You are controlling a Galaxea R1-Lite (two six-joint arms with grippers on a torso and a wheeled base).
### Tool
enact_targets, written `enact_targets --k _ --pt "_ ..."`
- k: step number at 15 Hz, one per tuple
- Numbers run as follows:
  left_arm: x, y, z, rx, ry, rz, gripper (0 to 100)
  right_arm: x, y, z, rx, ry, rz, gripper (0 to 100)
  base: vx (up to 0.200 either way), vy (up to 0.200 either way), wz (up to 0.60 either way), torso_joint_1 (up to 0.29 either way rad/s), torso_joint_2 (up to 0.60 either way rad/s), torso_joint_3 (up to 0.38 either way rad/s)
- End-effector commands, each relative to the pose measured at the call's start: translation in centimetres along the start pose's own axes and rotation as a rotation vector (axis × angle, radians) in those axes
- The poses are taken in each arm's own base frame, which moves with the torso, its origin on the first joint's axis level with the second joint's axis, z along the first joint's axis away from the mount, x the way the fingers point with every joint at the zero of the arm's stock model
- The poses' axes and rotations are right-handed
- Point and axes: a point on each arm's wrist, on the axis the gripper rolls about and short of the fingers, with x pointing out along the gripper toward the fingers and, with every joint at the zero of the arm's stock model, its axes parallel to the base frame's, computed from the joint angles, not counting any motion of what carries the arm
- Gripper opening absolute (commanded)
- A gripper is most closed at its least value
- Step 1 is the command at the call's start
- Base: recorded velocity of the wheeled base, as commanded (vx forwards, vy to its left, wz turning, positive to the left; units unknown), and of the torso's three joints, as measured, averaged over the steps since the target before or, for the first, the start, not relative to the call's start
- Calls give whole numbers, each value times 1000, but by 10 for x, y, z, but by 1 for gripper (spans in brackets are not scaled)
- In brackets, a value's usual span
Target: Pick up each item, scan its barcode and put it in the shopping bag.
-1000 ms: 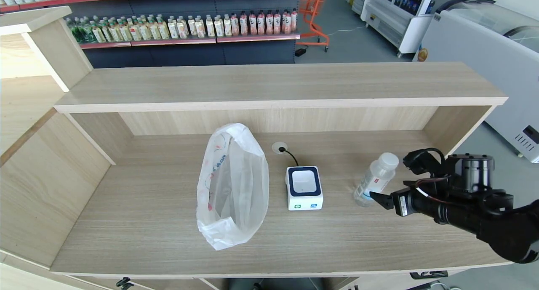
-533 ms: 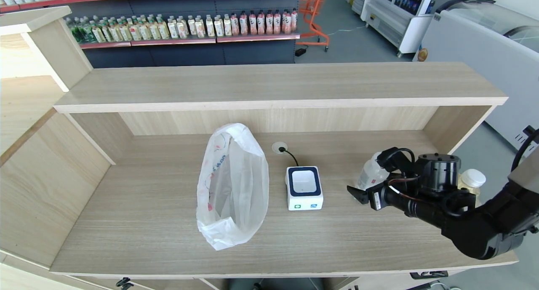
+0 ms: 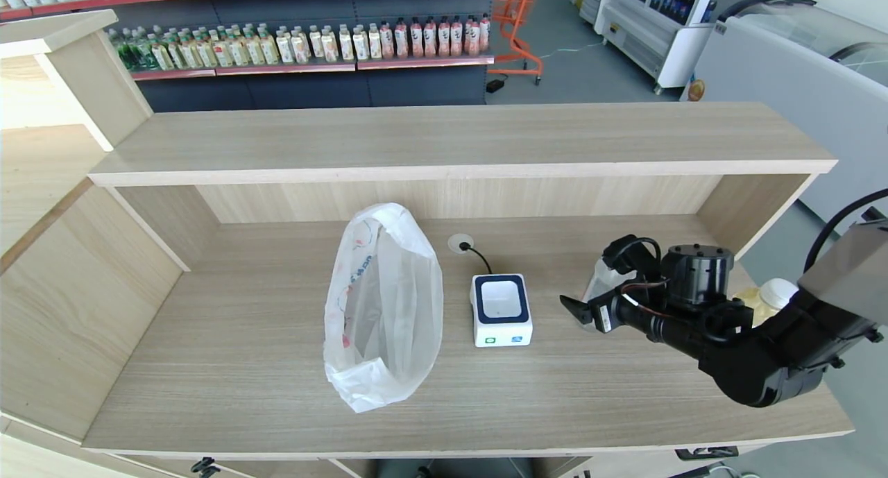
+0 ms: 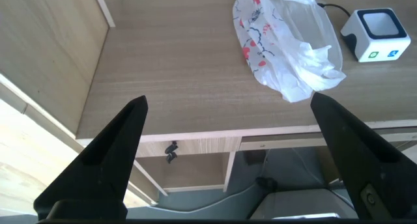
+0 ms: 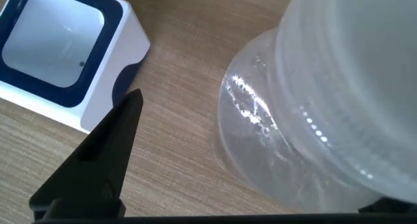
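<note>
Bag (image 3: 381,304) stands open at left on the counter (image 3: 229,353), scanner (image 3: 501,309) just right of it. Farther right, a clear bottle (image 5: 306,120) stands upright between the right gripper's (image 3: 591,289) wide jaws, unclamped. Probably light, smooth, slightly squashy plastic: grip mid-body, gently.

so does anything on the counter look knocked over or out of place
Nothing stands out. The shopping bag sits open, the scanner lies flat with its cable attached, and the clear bottle looks upright at the right tool. No spills show.
</note>
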Motion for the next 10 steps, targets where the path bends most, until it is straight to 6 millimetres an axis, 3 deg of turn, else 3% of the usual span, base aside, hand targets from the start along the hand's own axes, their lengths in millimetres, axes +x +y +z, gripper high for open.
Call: enact_targets --k 1,8,9,10 --pt "0 0 0 0 0 0 100 3 -1 -1 2 1 0 100 0 0 0 0 0 0" --pt "0 0 0 0 0 0 100 16 -2 -2 7 -18 0 100 0 0 0 0 0 0" --pt "0 0 0 0 0 0 100 19 -4 0 5 -39 -6 0 0 0 0 0 0 0" --pt "0 0 0 0 2 0 100 22 -4 5 3 -58 -11 0 0 0 0 0 0 0"
